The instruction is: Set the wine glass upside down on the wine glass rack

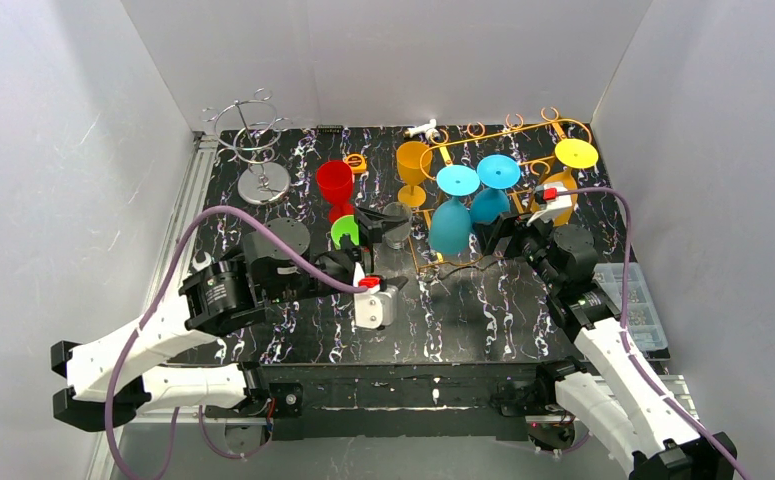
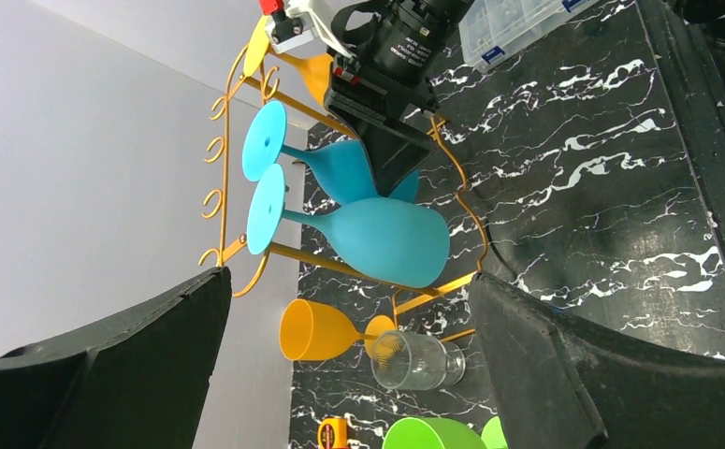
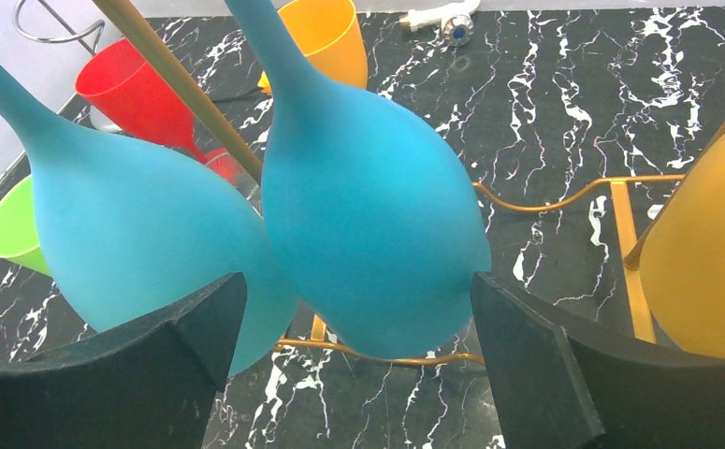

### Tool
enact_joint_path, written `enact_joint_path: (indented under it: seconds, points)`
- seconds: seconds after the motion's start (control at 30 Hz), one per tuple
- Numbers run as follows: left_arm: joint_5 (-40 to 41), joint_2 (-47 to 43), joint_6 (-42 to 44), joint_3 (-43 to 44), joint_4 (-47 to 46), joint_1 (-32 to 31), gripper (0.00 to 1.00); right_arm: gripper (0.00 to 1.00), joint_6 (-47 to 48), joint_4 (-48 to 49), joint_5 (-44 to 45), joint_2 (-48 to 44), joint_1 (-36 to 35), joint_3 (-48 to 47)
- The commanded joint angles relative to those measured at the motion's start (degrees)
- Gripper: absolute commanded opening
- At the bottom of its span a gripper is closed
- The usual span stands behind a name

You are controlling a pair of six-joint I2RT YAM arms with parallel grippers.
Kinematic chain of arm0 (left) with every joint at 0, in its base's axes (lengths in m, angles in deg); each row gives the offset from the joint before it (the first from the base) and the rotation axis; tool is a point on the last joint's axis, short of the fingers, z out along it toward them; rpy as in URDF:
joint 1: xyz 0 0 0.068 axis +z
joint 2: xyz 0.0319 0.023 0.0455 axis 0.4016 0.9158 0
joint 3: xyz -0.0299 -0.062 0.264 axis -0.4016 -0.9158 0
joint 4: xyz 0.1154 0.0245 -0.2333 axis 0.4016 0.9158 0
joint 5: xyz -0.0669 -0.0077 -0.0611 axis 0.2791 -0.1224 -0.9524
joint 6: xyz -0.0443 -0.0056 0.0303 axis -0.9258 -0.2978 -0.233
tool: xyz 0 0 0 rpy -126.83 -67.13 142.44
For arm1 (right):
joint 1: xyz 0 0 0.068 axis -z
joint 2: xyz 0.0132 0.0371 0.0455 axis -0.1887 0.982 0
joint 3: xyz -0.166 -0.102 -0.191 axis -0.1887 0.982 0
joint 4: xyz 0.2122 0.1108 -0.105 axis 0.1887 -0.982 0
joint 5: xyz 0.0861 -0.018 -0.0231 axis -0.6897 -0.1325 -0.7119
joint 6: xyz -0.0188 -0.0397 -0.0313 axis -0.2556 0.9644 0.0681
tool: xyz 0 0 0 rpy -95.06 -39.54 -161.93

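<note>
Two blue glasses [image 3: 368, 215] — feet cropped, right wrist.

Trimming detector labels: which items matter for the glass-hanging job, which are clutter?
Job: gold rack; hung on it: blue glass, second blue glass, yellow glass; off it: red glass, orange glass, green glass, clear glass.
Clutter: silver stand, parts box, white fitting.
</note>
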Motion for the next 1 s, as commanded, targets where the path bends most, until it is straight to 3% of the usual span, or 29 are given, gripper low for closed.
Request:
enact_joint_path:
  seconds: [0.0, 0.13, 0.3, 0.53, 0.63, 0.83, 0.97]
  points:
    - [1.1, 1.1, -1.0, 1.2, 0.0, 1.1, 0.98, 0.98, 0.2, -0.3, 0.5, -1.2, 0.3, -1.5]
    - [-1.1, 3.1, -3.0, 1.9, 0.3, 5.9, 0.98, 0.98, 0.4, -4.1, -0.7, -3.2, 0.3, -3.2]
    - [-6.3, 7.6, -6.0, 4.8, -0.2, 17.2, 0.97, 0.99, -0.5, -12.9, -2.6, -7.3, 0.3, -6.0]
    - [-14.8, 15.1, 1.0, 5.6, -5.9, 26.0, 0.82, 0.98, -4.0, -29.0, 0.7, -10.1, 0.3, -18.1]
    - [-17.7, 16.2, 5.7, 3.6, -11.3, 26.4, 0.71, 0.88, -8.9, -36.4, 5.8, -5.4, 0.3, -28.0]
    - [-21.3, 17.3, 11.5, 0.6, -20.2, 26.4, 0.51, 0.56, -16.2, -45.8, 7.9, 8.9, 0.3, -50.9]
    - [-22.8, 17.7, 16.4, -1.1, -22.3, 26.4, 0.43, 0.50, -18.6, -52.1, 8.7, 18.0, 0.3, -64.8]
